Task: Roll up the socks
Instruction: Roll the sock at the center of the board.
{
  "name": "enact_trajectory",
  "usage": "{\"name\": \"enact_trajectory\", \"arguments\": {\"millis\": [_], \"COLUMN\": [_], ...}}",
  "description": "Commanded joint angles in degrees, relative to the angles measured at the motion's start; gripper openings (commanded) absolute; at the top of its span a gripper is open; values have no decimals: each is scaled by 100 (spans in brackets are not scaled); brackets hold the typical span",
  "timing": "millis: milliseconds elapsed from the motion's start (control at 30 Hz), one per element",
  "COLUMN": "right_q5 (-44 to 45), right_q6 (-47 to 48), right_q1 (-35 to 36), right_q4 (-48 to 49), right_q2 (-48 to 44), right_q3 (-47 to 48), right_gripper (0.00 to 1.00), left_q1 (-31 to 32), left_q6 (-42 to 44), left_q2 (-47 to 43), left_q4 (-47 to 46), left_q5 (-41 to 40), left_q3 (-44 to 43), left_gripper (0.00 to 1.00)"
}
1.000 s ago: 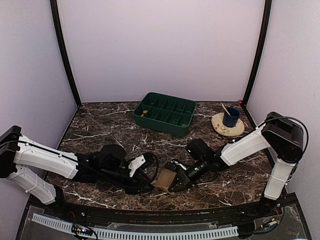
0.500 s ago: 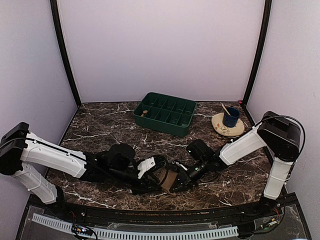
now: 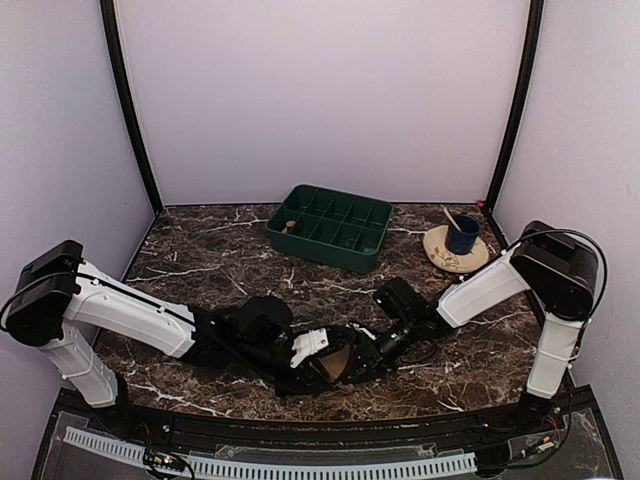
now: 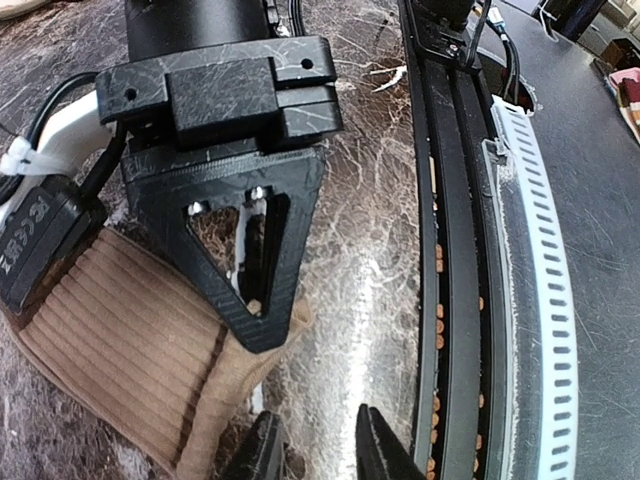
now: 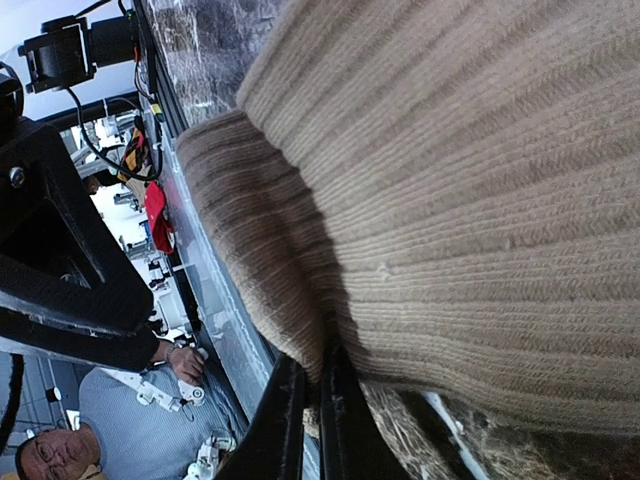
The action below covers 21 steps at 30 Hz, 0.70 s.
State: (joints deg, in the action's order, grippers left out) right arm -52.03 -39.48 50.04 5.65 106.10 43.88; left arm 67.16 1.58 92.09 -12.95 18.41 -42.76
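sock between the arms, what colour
It's a tan-brown ribbed fabric sock, clearest in the right wrist view.

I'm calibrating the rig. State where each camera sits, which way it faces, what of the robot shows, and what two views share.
Top external: above and behind the bases, looking down on the table; both arms meet at the tan sock.
Left wrist: low over the table, looking at the right gripper on the sock; left gripper fingertips at the bottom.
Right wrist: close against the sock; its own fingers pinch the fabric at the bottom.
Shared: both wrist views show the ribbed tan sock.
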Motion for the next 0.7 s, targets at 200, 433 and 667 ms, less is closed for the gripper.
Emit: {"name": "enact_trajectory", "arguments": {"millis": [200,433,667], "right_q5": [-105,-123,-114], "right_q6": [149,177,208], "right_q1": [-79,-90,-91], "right_q4": [-176,-222,-289], "right_q2": [132,116,119], "right_q3": [151,140,178], "right_gripper": [4,4,4], "left_q1": [32,32,34], "left_q6": [236,202,202], "left_q2": [447,514,594], "left_q4": [350,283,219], "left_q5": [-216,-544,-764], "left_q3": [-418,-424,-512], "left_gripper": [28,28,28]}}
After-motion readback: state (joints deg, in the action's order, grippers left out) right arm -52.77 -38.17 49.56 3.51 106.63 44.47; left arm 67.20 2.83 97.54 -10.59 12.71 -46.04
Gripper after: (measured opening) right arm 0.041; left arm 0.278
